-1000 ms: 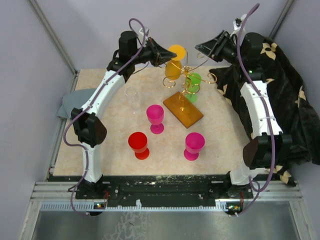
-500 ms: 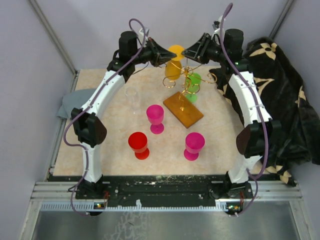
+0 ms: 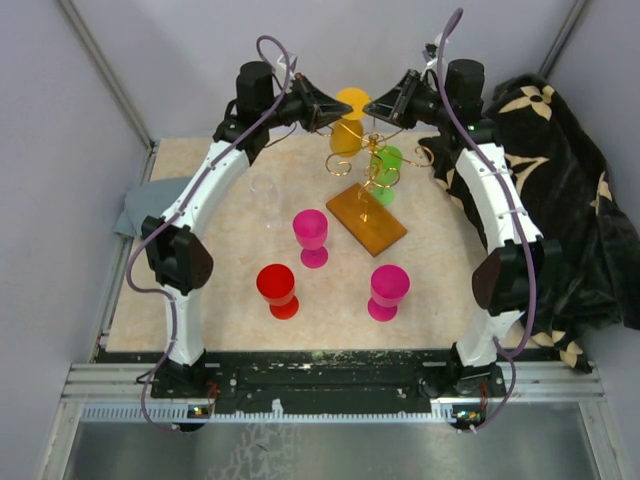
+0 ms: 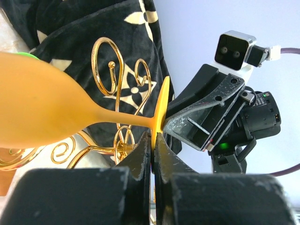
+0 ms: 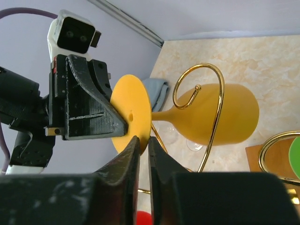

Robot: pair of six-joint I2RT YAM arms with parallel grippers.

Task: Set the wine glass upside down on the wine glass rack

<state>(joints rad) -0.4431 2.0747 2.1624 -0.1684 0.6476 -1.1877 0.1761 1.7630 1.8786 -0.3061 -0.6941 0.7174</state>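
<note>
- Jaws of the left gripper (image 4: 152,140) are clamped tight on the rim of the foot (image 4: 161,105) of the yellow glass (image 4: 42,117). This arm carries the glass.
- The right gripper (image 5: 142,145) sits at the same foot from the other side. Its jaws straddle the rim with only a slit between them, and I cannot tell whether they pinch it.
- The yellow glass is in the air at the top of the rack (image 3: 378,165), upside down. Its bowl points down toward the table and its foot up.
- Its stem runs just beside a gold scroll (image 5: 213,117) of the rack. I cannot tell whether they touch.
- Progress, as I judge it: the glass is lifted, turned over and brought to the rack, but not hung.
- What is left: get the stem into a scroll so the foot catches and the bowl hangs down, then let go.
- A green glass (image 3: 386,162) stands on the table, just behind the rack to its right.
- On the near side of the rack stand a pink glass (image 3: 311,232), a red glass (image 3: 277,287) and a second pink glass (image 3: 388,288).
- A clear glass (image 3: 265,195) stands left of the rack.
- The table (image 3: 220,290) is pale marbled beige, and the rack's amber base (image 3: 365,218) lies flat on it.
- A grey cloth (image 3: 150,205) lies far left of the rack, and a black patterned cloth (image 3: 580,200) is heaped to its right.
- Plain pale walls rise behind the rack.
</note>
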